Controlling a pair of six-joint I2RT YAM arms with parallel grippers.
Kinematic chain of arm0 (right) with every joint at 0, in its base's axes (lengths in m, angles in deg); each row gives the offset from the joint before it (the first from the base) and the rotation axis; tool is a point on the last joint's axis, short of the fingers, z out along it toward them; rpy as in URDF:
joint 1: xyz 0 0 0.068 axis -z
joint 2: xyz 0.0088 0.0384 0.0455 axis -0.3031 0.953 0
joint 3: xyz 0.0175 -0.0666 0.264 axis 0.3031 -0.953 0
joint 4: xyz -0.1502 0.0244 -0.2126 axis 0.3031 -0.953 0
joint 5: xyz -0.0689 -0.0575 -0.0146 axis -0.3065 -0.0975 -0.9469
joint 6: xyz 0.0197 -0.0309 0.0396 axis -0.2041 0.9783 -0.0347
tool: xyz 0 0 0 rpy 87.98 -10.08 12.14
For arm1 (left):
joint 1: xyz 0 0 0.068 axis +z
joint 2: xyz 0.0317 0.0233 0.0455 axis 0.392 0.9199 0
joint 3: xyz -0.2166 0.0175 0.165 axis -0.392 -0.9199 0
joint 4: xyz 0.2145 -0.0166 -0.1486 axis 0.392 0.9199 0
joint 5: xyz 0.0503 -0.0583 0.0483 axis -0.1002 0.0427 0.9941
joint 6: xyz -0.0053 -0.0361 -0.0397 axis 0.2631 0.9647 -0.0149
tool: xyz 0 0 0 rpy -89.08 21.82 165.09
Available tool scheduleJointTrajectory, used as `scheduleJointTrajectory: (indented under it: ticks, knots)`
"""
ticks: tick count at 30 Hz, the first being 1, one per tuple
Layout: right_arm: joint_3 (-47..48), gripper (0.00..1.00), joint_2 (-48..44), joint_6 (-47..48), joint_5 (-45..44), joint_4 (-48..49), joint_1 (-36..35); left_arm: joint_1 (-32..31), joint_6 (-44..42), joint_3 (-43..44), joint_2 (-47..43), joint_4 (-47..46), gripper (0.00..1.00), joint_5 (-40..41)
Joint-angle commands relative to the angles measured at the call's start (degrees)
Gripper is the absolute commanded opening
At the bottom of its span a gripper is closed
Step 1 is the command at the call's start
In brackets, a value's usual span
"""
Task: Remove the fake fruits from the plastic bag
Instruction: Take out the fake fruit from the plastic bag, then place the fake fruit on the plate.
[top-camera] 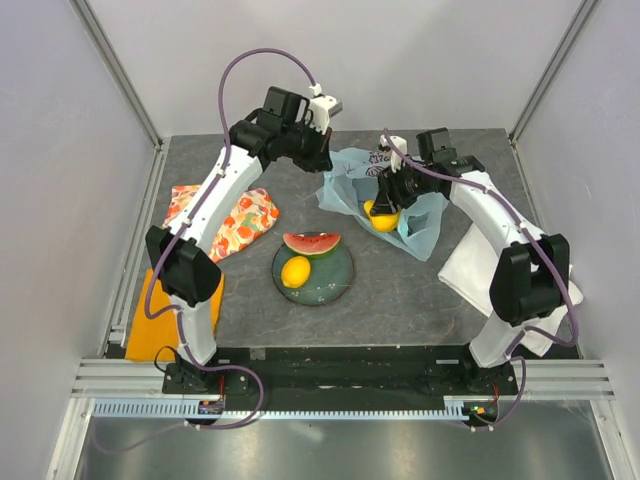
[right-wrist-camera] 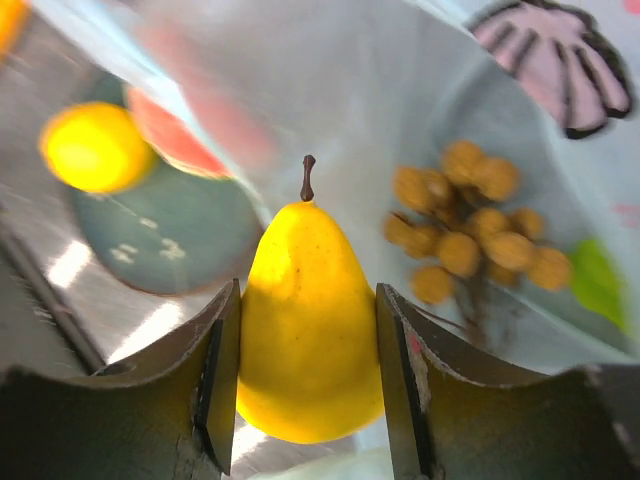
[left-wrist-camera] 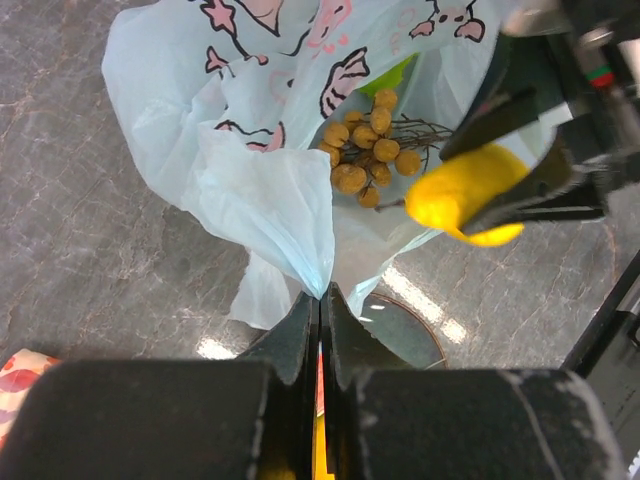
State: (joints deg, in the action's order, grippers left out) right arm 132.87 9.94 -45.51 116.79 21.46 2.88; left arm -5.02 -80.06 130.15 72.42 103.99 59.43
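The light-blue plastic bag (top-camera: 345,180) lies at the back middle of the table. My left gripper (top-camera: 322,160) is shut on a pinch of the bag's edge (left-wrist-camera: 300,240) and holds it up. My right gripper (top-camera: 383,205) is shut on a yellow pear-shaped fruit (right-wrist-camera: 310,320) at the bag's mouth, seen also in the left wrist view (left-wrist-camera: 465,195). A brownish grape bunch (left-wrist-camera: 365,150) and a green piece (right-wrist-camera: 598,280) lie inside the bag. A lemon (top-camera: 295,271) and a watermelon slice (top-camera: 311,243) sit on the dark plate (top-camera: 335,285). No dark red fruit shows.
An orange-floral cloth (top-camera: 225,220) lies left of the plate, a plain orange cloth (top-camera: 165,315) at the near left. A white cloth (top-camera: 490,265) lies under the right arm. Grey walls and metal frame posts close in the table.
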Motion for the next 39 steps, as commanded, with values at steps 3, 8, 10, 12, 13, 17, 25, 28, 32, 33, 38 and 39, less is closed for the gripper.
scheduleJointTrajectory:
  ticks: [3,8,10,12,13,17,25,28,32,33,38,39]
  knots:
    - [-0.28,0.19,-9.87,-11.88,11.77,10.67,-0.87,4.89,1.65,1.63,-2.72,-1.74,0.02,-5.51]
    - [-6.42,0.19,-19.44,-3.91,5.37,11.2,-10.53,6.04,0.51,0.49,-6.14,-1.74,0.01,-7.27]
    - [-12.2,0.19,-22.95,-2.13,4.04,13.21,-15.53,6.04,-0.1,-1.17,-8.42,-1.65,0.02,-7.18]
    - [-18.17,0.19,-24.64,0.24,0.44,15.57,-19.23,6.04,-0.72,-3.45,-10.96,-1.47,0.02,-6.92]
    - [-20.04,0.18,-25.6,0.86,-0.44,16.55,-20.12,6.04,-0.81,-4.16,-11.94,-1.47,0.01,-6.75]
    - [-24.19,0.18,-23.6,2.62,-4.4,18.67,-22.06,6.13,-1.86,-7.33,-16.6,-0.07,0.02,-6.65]
    - [-25.59,0.18,-19.29,1.68,-7.12,18.93,-24.17,6.92,-1.6,-13.48,-20.64,0.46,0.02,-9.29]
    - [-26.56,0.18,-16.12,-0.63,-7.83,21.65,-24.34,7.27,-1.95,-13.84,-20.74,0.46,0.02,-9.47]
    - [-26.65,0.18,-12.97,4.02,-9.59,23.68,-25.93,7.53,-1.86,-13.4,-19.77,0.38,0.02,-9.73]
    - [-26.13,0.18,-12.35,5.07,-9.94,23.77,-26.1,7.53,-1.86,-13.31,-19.68,0.46,0.01,-9.91]
    - [-24.37,0.19,-7.96,10.78,-11.44,24.47,-26.02,7.62,-1.69,-13.31,-19.24,0.37,0.02,-10.35]
    - [-24.19,0.2,-7.51,11.14,-11.35,24.73,-26.1,7.79,-1.69,-13.31,-19.07,0.37,0.02,-10.52]
